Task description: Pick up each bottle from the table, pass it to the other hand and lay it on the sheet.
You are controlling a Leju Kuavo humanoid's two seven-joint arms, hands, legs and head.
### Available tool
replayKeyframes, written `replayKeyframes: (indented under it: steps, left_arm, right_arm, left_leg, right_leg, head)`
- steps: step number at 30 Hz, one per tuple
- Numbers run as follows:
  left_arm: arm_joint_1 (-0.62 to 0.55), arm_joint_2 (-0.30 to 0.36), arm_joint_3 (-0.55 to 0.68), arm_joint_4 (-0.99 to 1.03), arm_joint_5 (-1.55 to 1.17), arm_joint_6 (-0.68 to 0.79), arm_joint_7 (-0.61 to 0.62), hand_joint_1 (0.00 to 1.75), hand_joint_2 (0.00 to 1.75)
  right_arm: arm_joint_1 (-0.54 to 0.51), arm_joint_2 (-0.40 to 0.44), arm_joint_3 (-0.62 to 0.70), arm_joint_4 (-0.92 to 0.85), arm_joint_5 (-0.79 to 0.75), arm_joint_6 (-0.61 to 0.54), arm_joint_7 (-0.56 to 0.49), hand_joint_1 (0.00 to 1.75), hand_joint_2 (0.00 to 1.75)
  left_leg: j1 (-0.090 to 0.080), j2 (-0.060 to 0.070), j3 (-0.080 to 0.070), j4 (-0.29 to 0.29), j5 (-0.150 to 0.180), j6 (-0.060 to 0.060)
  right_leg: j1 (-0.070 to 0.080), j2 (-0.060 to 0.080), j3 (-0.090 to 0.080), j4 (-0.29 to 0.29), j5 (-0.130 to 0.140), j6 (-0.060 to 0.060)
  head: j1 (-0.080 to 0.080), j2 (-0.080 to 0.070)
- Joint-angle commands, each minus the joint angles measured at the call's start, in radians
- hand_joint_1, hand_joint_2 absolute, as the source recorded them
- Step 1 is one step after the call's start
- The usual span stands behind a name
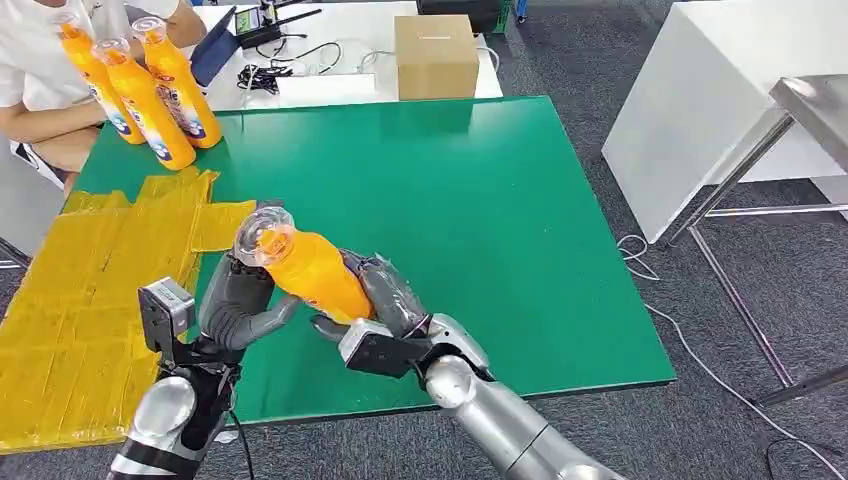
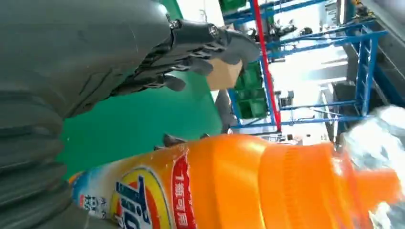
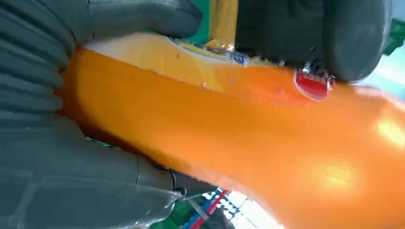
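An orange bottle (image 1: 310,272) with a clear cap hangs tilted above the green table's (image 1: 480,200) near edge, cap toward the yellow sheet (image 1: 90,280). My right hand (image 1: 385,300) grips its lower body, and in the right wrist view the thumb and fingers (image 3: 143,16) wrap the orange bottle (image 3: 239,124). My left hand (image 1: 240,300) is open beside the bottle's upper part from the sheet side. In the left wrist view the left hand's fingers (image 2: 200,43) are spread and stand apart from the bottle (image 2: 239,186), with green table showing between them.
A person at the far left corner sits behind three more orange bottles (image 1: 150,85) standing upright. A cardboard box (image 1: 435,55) stands on a white table behind. A white bench and a metal frame (image 1: 760,160) stand to the right.
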Motion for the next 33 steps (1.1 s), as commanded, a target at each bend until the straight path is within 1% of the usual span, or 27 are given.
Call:
replayKeyframes:
  steps: [1, 4, 5, 7, 8, 10, 11, 12, 13, 15, 16, 18, 19, 21, 22, 23, 24, 25, 27, 28, 30, 31, 33]
  left_arm:
    - [-0.063, 0.002, -0.025, 0.089, 0.011, -0.001, 0.002, 0.0, 1.75]
    - [-0.069, -0.001, -0.034, 0.097, 0.011, -0.002, 0.002, 0.0, 1.75]
    - [-0.069, -0.001, -0.034, 0.097, 0.011, -0.002, 0.002, 0.0, 1.75]
    - [-0.068, 0.0, -0.036, 0.094, 0.009, -0.001, 0.002, 0.0, 1.75]
    - [-0.068, 0.0, -0.036, 0.094, 0.009, -0.001, 0.002, 0.0, 1.75]
    - [-0.065, 0.001, -0.037, 0.09, 0.009, -0.001, 0.002, 0.0, 1.75]
    - [-0.065, 0.001, -0.037, 0.09, 0.009, -0.001, 0.002, 0.0, 1.75]
    - [-0.063, 0.002, -0.037, 0.087, 0.009, -0.001, 0.002, 0.0, 1.75]
    - [-0.059, 0.004, -0.036, 0.083, 0.009, -0.001, 0.002, 0.0, 1.75]
    - [-0.055, 0.005, -0.035, 0.077, 0.009, 0.0, 0.001, 0.0, 1.75]
    - [-0.047, 0.007, -0.032, 0.065, 0.006, 0.006, -0.002, 0.0, 1.75]
    - [-0.034, 0.01, -0.025, 0.042, 0.001, 0.016, -0.008, 0.0, 1.75]
    - [-0.027, 0.012, -0.023, 0.028, -0.003, 0.021, -0.011, 0.0, 1.75]
    - [-0.021, 0.015, -0.022, 0.009, -0.007, 0.023, -0.013, 0.0, 1.75]
    - [-0.019, 0.016, -0.023, 0.004, -0.009, 0.023, -0.014, 0.0, 1.75]
    - [-0.019, 0.016, -0.023, 0.004, -0.009, 0.023, -0.014, 0.0, 1.75]
    - [-0.018, 0.017, -0.026, -0.004, -0.011, 0.023, -0.014, 0.0, 1.75]
    - [-0.017, 0.018, -0.029, -0.01, -0.013, 0.022, -0.016, 0.0, 1.75]
    - [-0.015, 0.018, -0.032, -0.019, -0.018, 0.023, -0.018, 0.0, 1.75]
    - [-0.011, 0.019, -0.032, -0.027, -0.025, 0.027, -0.021, 0.0, 1.75]
    - [0.001, 0.022, -0.032, -0.05, -0.036, 0.033, -0.028, 0.0, 1.75]
    - [0.008, 0.022, -0.032, -0.065, -0.039, 0.034, -0.031, 0.0, 1.75]
    - [0.02, 0.024, -0.034, -0.085, -0.047, 0.035, -0.033, 0.0, 1.75]
  right_arm:
    - [-0.095, -0.032, 0.184, -0.003, 0.048, 0.033, 0.002, 1.75, 1.75]
    - [-0.109, -0.022, 0.203, 0.013, 0.061, 0.028, 0.02, 1.75, 1.75]
    - [-0.109, -0.022, 0.203, 0.013, 0.061, 0.028, 0.02, 1.75, 1.75]
    - [-0.111, -0.02, 0.205, 0.018, 0.06, 0.023, 0.023, 1.75, 1.75]
    - [-0.111, -0.02, 0.205, 0.018, 0.06, 0.023, 0.023, 1.75, 1.75]
    - [-0.116, -0.022, 0.209, 0.02, 0.06, 0.024, 0.023, 1.75, 1.75]
    - [-0.116, -0.022, 0.209, 0.02, 0.06, 0.024, 0.023, 1.75, 1.75]
    - [-0.117, -0.022, 0.21, 0.022, 0.061, 0.02, 0.026, 1.75, 1.75]
    - [-0.116, -0.02, 0.204, 0.025, 0.06, 0.008, 0.033, 1.75, 1.75]
    - [-0.116, -0.021, 0.2, 0.028, 0.061, -0.002, 0.037, 1.75, 1.75]
    - [-0.114, -0.021, 0.192, 0.028, 0.067, -0.026, 0.04, 1.75, 1.75]
    - [-0.109, -0.026, 0.172, 0.016, 0.062, -0.049, 0.048, 1.75, 1.75]
    - [-0.112, -0.031, 0.168, 0.011, 0.061, -0.049, 0.05, 1.75, 1.75]
    - [-0.116, -0.035, 0.162, 0.011, 0.057, -0.044, 0.055, 1.75, 1.75]
    - [-0.118, -0.035, 0.161, 0.015, 0.054, -0.035, 0.06, 1.75, 1.75]
    - [-0.118, -0.035, 0.161, 0.015, 0.054, -0.035, 0.06, 1.75, 1.75]
    - [-0.123, -0.035, 0.163, 0.022, 0.04, -0.009, 0.065, 1.75, 1.75]
    - [-0.134, -0.036, 0.169, 0.033, 0.032, 0.022, 0.073, 1.75, 1.75]
    - [-0.142, -0.031, 0.171, 0.054, 0.034, 0.028, 0.081, 1.75, 1.75]
    - [-0.147, -0.025, 0.171, 0.068, 0.04, 0.031, 0.095, 1.75, 1.75]
    - [-0.158, -0.016, 0.178, 0.096, 0.06, 0.03, 0.124, 1.75, 1.75]
    - [-0.166, -0.013, 0.185, 0.111, 0.073, 0.032, 0.138, 1.75, 1.75]
    - [-0.178, -0.009, 0.191, 0.134, 0.088, 0.033, 0.156, 1.75, 1.75]
  left_leg:
    - [0.0, 0.001, 0.003, 0.0, -0.001, -0.001]
    - [0.0, 0.0, 0.003, 0.0, -0.001, -0.001]
    - [0.0, 0.0, 0.005, 0.0, -0.002, -0.001]
    - [0.0, 0.0, 0.002, 0.0, -0.001, -0.001]
    - [0.0, 0.0, 0.005, -0.001, -0.002, -0.001]
    - [0.0, 0.0, 0.003, 0.0, -0.001, -0.001]
    - [0.0, -0.001, 0.006, 0.0, -0.002, -0.001]
    - [0.0, 0.0, 0.004, -0.001, -0.002, -0.001]
    - [0.0, -0.001, 0.007, 0.0, -0.003, -0.001]
    - [0.0, 0.0, 0.003, -0.001, -0.001, -0.001]
    - [0.0, 0.0, 0.006, -0.001, -0.003, -0.001]
    - [0.0, 0.0, 0.003, 0.0, -0.001, -0.001]
    - [0.0, 0.0, 0.006, -0.001, -0.002, -0.001]
    - [0.0, 0.0, 0.003, 0.0, -0.001, 0.0]
    - [-0.001, 0.0, 0.006, 0.0, -0.003, -0.001]
    - [0.0, 0.0, 0.005, 0.0, -0.002, -0.001]
    - [0.0, 0.0, 0.003, 0.0, -0.001, -0.001]
    - [0.0, 0.0, 0.006, 0.0, -0.003, -0.001]
    - [0.0, 0.0, 0.003, 0.0, -0.001, -0.001]
    - [0.0, 0.0, 0.006, 0.0, -0.003, -0.001]
    - [0.0, 0.0, 0.004, 0.0, -0.002, -0.001]
    - [0.0, 0.001, 0.006, 0.0, -0.003, -0.001]
    - [0.0, 0.001, 0.004, 0.0, -0.002, -0.001]
  right_leg:
    - [0.0, 0.0, 0.003, 0.0, -0.001, 0.0]
    - [0.0, -0.001, 0.003, 0.0, -0.002, 0.0]
    - [0.0, -0.001, 0.005, 0.0, -0.002, 0.0]
    - [0.0, -0.001, 0.002, -0.001, -0.001, 0.0]
    - [0.0, -0.001, 0.005, 0.0, -0.002, 0.0]
    - [0.0, -0.001, 0.003, 0.0, -0.001, 0.0]
    - [0.0, -0.002, 0.006, 0.0, -0.003, 0.0]
    - [0.0, -0.001, 0.004, 0.0, -0.002, 0.0]
    - [0.0, -0.002, 0.007, 0.0, -0.003, 0.0]
    - [0.0, -0.001, 0.004, 0.0, -0.001, 0.0]
    - [0.0, -0.002, 0.007, -0.001, -0.003, 0.0]
    - [0.0, -0.001, 0.004, -0.001, -0.001, 0.0]
    - [0.0, -0.002, 0.006, 0.0, -0.003, 0.0]
    - [0.0, -0.001, 0.003, 0.0, -0.001, 0.0]
    - [0.0, -0.001, 0.006, 0.0, -0.003, 0.001]
    - [0.0, -0.001, 0.005, 0.0, -0.002, 0.001]
    - [0.0, -0.001, 0.003, 0.0, -0.001, 0.0]
    - [0.0, -0.001, 0.007, 0.0, -0.003, 0.001]
    - [0.0, -0.001, 0.003, 0.0, -0.001, 0.0]
    - [0.0, -0.001, 0.006, 0.0, -0.003, 0.001]
    - [0.0, 0.0, 0.004, -0.001, -0.001, 0.0]
    - [0.0, 0.0, 0.006, 0.0, -0.003, 0.0]
    - [0.0, 0.0, 0.004, 0.0, -0.001, 0.0]
  head:
    - [0.0, 0.0]
    - [0.0, 0.0]
    - [0.0, 0.0]
    - [0.0, 0.0]
    - [0.0, 0.0]
    - [0.0, 0.0]
    - [0.0, 0.0]
    - [0.0, 0.0]
    - [0.0, 0.0]
    - [0.0, 0.0]
    - [0.0, 0.0]
    - [0.0, 0.0]
    - [0.0, 0.0]
    - [0.0, 0.0]
    - [0.0, 0.0]
    - [0.0, 0.0]
    - [0.0, 0.0]
    - [0.0, 0.0]
    - [0.0, 0.0]
    - [0.0, 0.0]
    - [0.0, 0.0]
    - [0.0, 0.0]
    - [0.0, 0.0]
